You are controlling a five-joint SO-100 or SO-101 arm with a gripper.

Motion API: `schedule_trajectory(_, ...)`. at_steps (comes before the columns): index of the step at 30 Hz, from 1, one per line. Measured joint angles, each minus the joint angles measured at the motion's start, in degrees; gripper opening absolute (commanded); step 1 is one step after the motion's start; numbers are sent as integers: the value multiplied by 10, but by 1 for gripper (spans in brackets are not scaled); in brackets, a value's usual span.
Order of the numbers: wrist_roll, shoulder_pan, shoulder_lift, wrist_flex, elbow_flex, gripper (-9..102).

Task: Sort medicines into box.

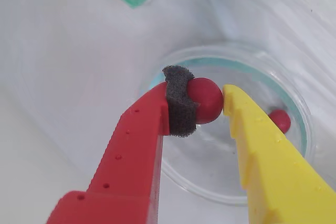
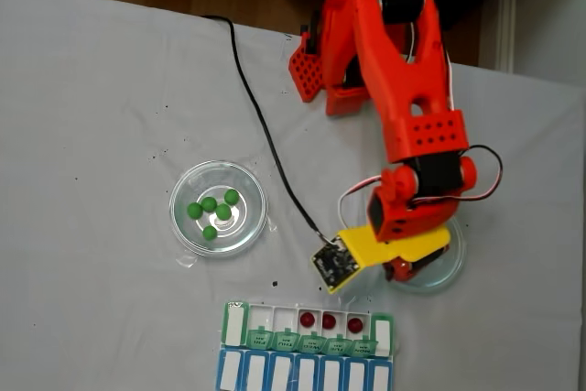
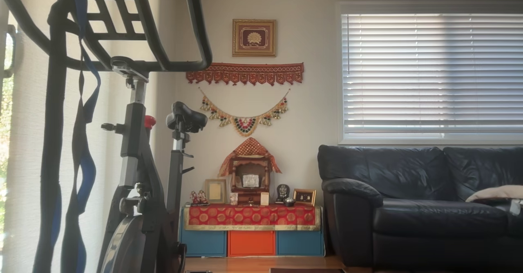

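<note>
In the wrist view my gripper [image 1: 209,102] is shut on a dark red ball [image 1: 206,100], pinched between the foam pad of the red finger [image 1: 142,145] and the yellow finger [image 1: 262,150], above a clear glass dish [image 1: 231,192]. A second red ball [image 1: 281,120] lies in that dish. In the fixed view the gripper [image 2: 400,266] hangs over the right dish [image 2: 449,267]. The box [image 2: 307,354] lies at the bottom edge, with three red balls [image 2: 330,320] in its open compartments. Several green balls [image 2: 213,212] sit in the left dish [image 2: 218,208].
A black cable [image 2: 261,125] runs across the grey table cloth to the wrist camera. The arm's red base [image 2: 348,61] stands at the back. The other view shows a room with an exercise bike [image 3: 143,162] and a sofa [image 3: 421,203], not the table.
</note>
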Motion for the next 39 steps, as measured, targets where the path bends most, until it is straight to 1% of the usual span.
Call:
schedule_trajectory(7, 12, 74, -31, -6, -25, 1)
schedule_trajectory(16, -10, 162, -125, -62, -71, 1)
schedule_trajectory(27, -6, 201, -165, -91, -104, 1)
schedule_trajectory(39, -6, 215, -213, -118, -115, 1)
